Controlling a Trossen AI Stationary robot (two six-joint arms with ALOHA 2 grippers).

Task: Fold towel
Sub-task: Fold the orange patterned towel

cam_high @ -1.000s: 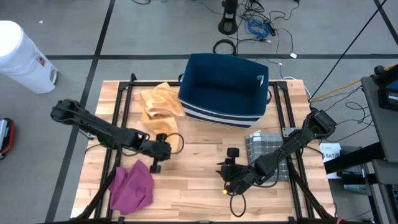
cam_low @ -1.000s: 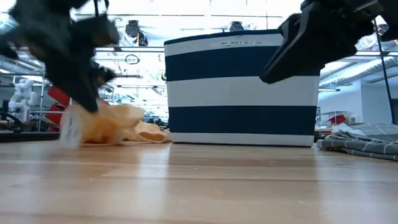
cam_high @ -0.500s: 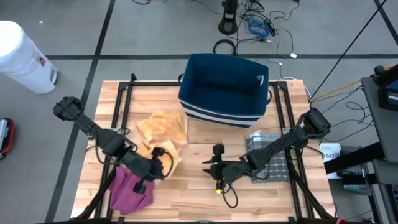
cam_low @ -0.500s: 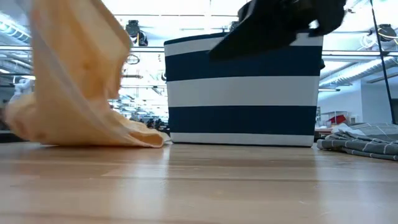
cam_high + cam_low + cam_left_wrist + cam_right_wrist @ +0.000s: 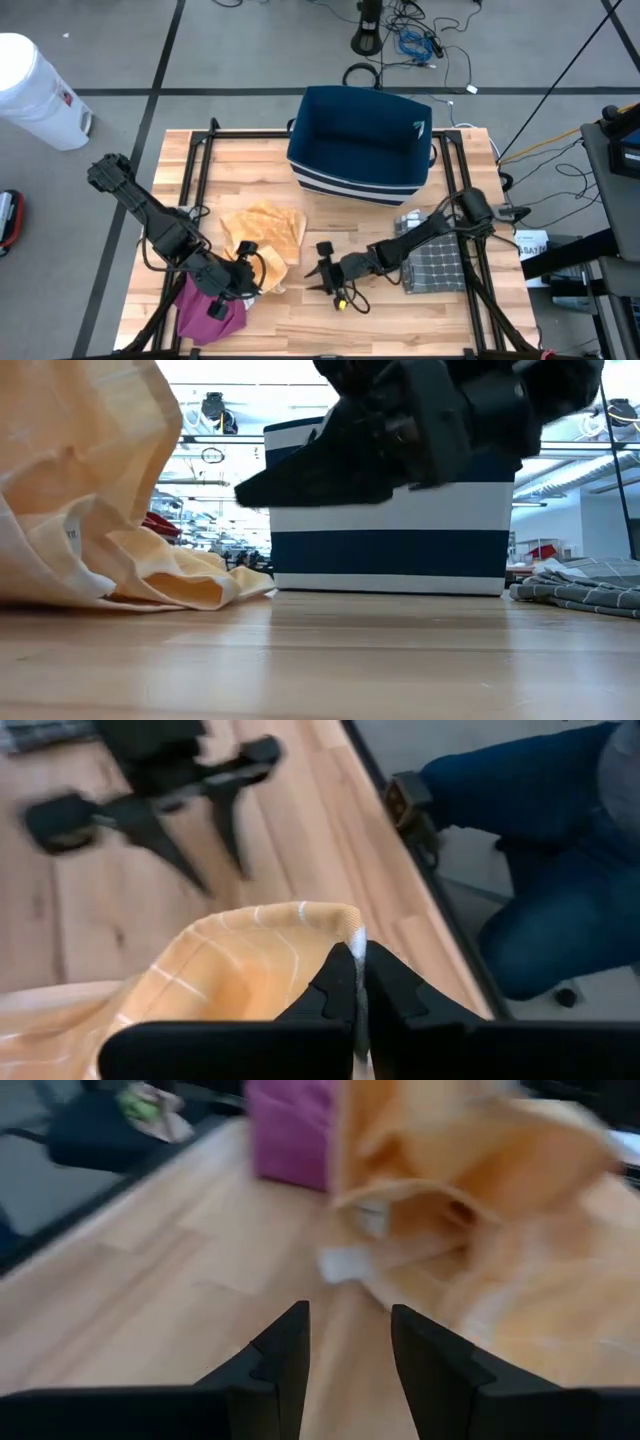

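High view: left gripper [image 5: 248, 275] high over the table's front left, clamped on an edge of the orange towel [image 5: 263, 230], cloth spreading back from the fingers toward the basket [image 5: 362, 142]. Purple cloth [image 5: 207, 307] just beside those fingers, on the outer side. Right gripper [image 5: 322, 277] near the towel's right edge, fingers apart, holding nothing; checked cloth [image 5: 432, 260] behind it, under the arm.

Low view: towel [image 5: 95, 490] lifted high at left, lower folds on the wood. Dark gripper [image 5: 400, 425] in front of the striped basket [image 5: 390, 535], probably the right one.

Left wrist view: fingers [image 5: 350, 995] pressed together on the towel's [image 5: 240, 965] hem. Other gripper [image 5: 150, 795] beyond, prongs spread. A person's blue-clad legs [image 5: 530, 850] past the table edge.

Right wrist view: fingers [image 5: 275, 1360] parted over bare wood, towel [image 5: 470, 1200] ahead, purple cloth [image 5: 290, 1130] beyond.
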